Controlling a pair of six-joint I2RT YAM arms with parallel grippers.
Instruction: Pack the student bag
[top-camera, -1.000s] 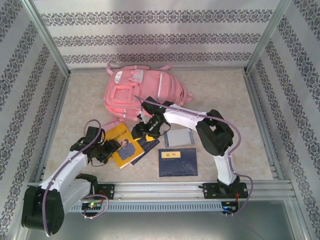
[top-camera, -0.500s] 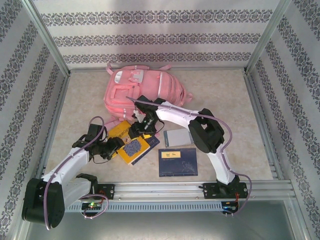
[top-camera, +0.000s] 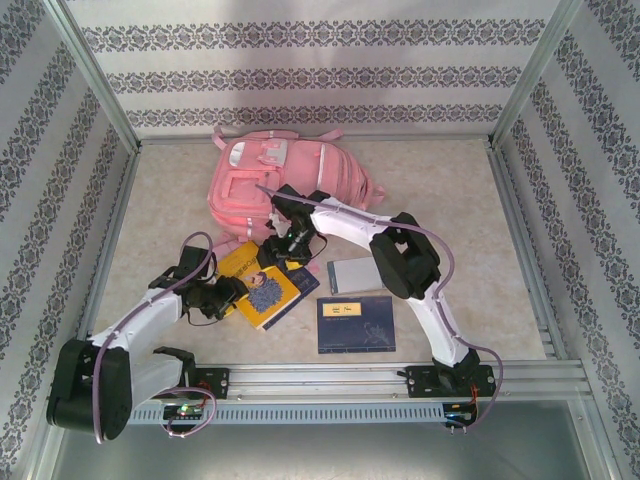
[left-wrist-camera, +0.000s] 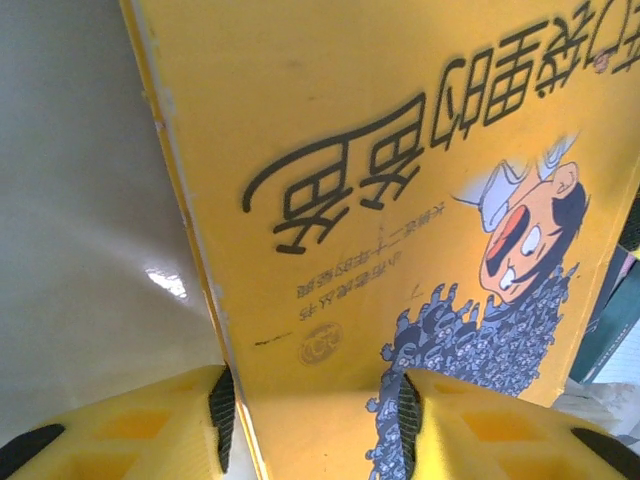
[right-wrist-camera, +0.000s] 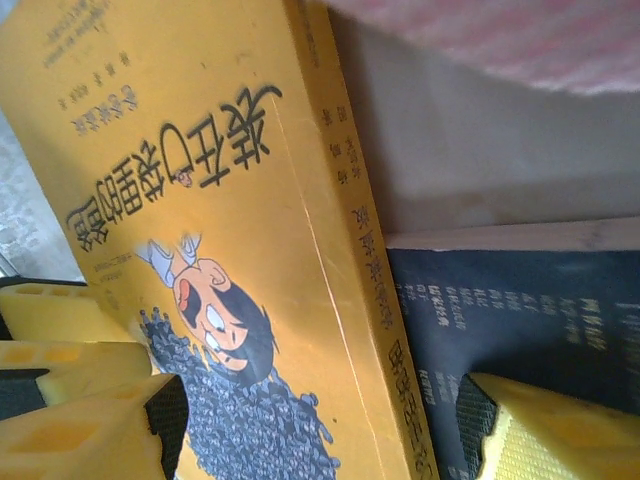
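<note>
The student bag (top-camera: 262, 185) lies flat on the worktop (top-camera: 450, 200), at 12 o'clock from the arm bases, with its front pockets facing up and its straps at the far end. At 6 o'clock from it, just off its near edge, a yellow book (top-camera: 258, 288) rests partly on a dark book (top-camera: 302, 281). A grey notebook (top-camera: 356, 272) lies at 3 o'clock from that pair. A dark blue book (top-camera: 355, 323) lies at 5 o'clock from them, closer to the bases.

The left hand (top-camera: 228, 296) is at the yellow book's 9 o'clock edge. In the left wrist view its fingers (left-wrist-camera: 150, 435) stand on either side of the book's long edge, and I cannot tell whether they press on it.

The right hand (top-camera: 285, 250) is at the book's 12 o'clock end, between book and bag. In the right wrist view its fingers (right-wrist-camera: 90, 430) are spread wide. One is over the yellow cover and the other over the dark book, with the spine between them, and they pinch nothing.
</note>
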